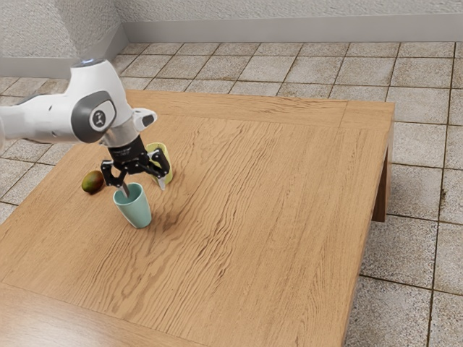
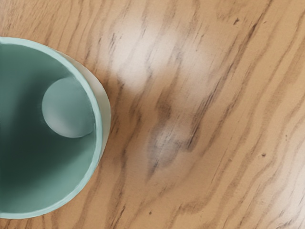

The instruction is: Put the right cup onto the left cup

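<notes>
In the exterior view the end effector (image 1: pixel 145 191) covers part of the yellow cup (image 1: pixel 169 172), which stands behind it. Whether the fingertip at the teal cup (image 1: pixel 136 213) dips inside or hangs over its mouth cannot be told. The fruit (image 1: pixel 92 182) is a mango. The exterior view's left edge cuts off the arm (image 1: pixel 43 121), and its lower edge crops the worktop (image 1: pixel 275 202). In the wrist view, the picture's edge slices through the teal cup, and deep shade obscures part of its inside.

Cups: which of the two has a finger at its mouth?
The teal cup: one finger of the open gripper is at its mouth. The yellow cup is farther back in the exterior view, partly behind the gripper.
</notes>
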Robot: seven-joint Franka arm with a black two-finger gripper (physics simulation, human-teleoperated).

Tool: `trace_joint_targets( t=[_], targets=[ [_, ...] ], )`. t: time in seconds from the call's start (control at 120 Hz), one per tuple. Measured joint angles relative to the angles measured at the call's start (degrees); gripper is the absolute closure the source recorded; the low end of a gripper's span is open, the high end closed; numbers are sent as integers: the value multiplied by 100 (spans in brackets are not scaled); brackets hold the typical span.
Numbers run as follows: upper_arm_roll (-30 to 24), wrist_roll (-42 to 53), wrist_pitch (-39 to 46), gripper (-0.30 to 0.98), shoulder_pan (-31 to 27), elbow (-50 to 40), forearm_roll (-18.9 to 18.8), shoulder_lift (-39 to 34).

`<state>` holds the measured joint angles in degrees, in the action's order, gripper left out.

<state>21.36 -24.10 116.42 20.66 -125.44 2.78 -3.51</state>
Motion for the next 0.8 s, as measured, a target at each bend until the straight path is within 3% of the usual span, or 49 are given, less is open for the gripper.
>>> trace_joint_targets(
  t=[0.392,0.8],
  targets=[
    [39,-657,487,2,-26,-297,-34,52],
    [44,-670,893,2,-80,-274,-388,292]
  ],
)
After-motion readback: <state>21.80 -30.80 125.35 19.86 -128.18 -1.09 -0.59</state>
